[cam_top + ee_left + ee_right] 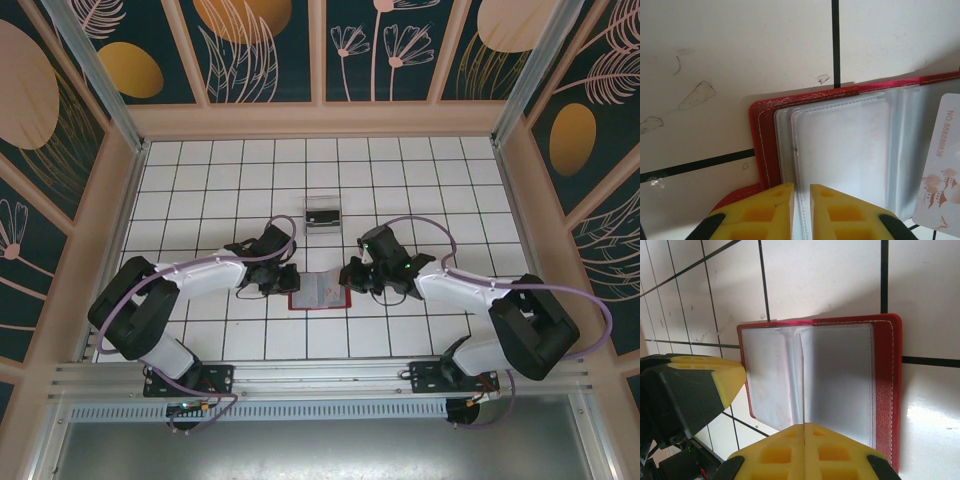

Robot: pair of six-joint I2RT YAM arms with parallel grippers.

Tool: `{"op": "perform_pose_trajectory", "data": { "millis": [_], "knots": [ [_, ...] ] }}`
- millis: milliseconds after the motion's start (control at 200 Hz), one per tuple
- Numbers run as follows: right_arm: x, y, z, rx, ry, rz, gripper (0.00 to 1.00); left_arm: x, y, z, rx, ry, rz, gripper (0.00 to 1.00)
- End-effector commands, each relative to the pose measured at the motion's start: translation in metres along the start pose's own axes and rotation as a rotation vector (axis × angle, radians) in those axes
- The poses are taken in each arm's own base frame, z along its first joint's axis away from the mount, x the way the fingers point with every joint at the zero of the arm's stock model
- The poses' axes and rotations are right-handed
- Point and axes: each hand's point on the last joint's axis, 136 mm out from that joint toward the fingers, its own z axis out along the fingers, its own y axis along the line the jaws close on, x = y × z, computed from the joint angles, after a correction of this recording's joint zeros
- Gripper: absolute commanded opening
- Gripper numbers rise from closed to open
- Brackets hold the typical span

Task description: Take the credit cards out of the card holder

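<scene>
**Operator:** Where's the card holder (316, 291), and what room is around it?

**Spotter:** It lies open on the tiled table (200, 180), at the centre of the top view, between your two grippers. Bare tiles stretch toward the top, left and right of that frame. A clear box (322, 211) sits above the holder, apart from it.

**Operator:** Fingers?

**Spotter:** Your left gripper (801, 195) shows a narrow gap, with a clear pocket leaf's edge standing in it. Your right gripper (804, 435) is pressed together. A card's edge runs into its seam, but you can't tell whether it is pinched.

**Operator:** Cards?

**Spotter:** One pale credit card (940, 165) shows at the right edge of the left wrist view, cut off by the frame. Whether it sits inside a pocket is unclear. From above, your grippers cover both side edges of the holder.
</scene>
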Motion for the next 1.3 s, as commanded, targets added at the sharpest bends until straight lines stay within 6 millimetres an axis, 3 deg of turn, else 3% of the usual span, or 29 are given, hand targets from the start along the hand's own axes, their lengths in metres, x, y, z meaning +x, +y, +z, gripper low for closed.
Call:
{"op": "perform_pose_trajectory", "data": {
  "millis": [0, 465, 646, 936, 1291],
  "knots": [
    [-0.009, 0.004, -0.010, 0.035, -0.027, -0.057, 0.00, -0.004, -0.002, -0.008, -0.003, -0.030, -0.004, 0.18],
    [-0.019, 0.006, -0.035, 0.272, 0.138, -0.630, 0.00, -0.011, -0.002, -0.010, -0.010, -0.065, 0.015, 0.19],
    [-0.014, 0.010, -0.039, 0.307, 0.245, -0.979, 0.00, -0.011, -0.001, -0.008, -0.019, -0.058, 0.024, 0.18],
    [-0.025, 0.023, -0.046, 0.346, 0.361, -1.413, 0.00, -0.011, 0.004, -0.002, -0.040, -0.053, 0.024, 0.18],
    [-0.042, 0.020, -0.036, 0.398, 0.452, -1.602, 0.00, -0.008, 0.010, -0.006, -0.044, -0.074, 0.009, 0.18]
  ]
}}
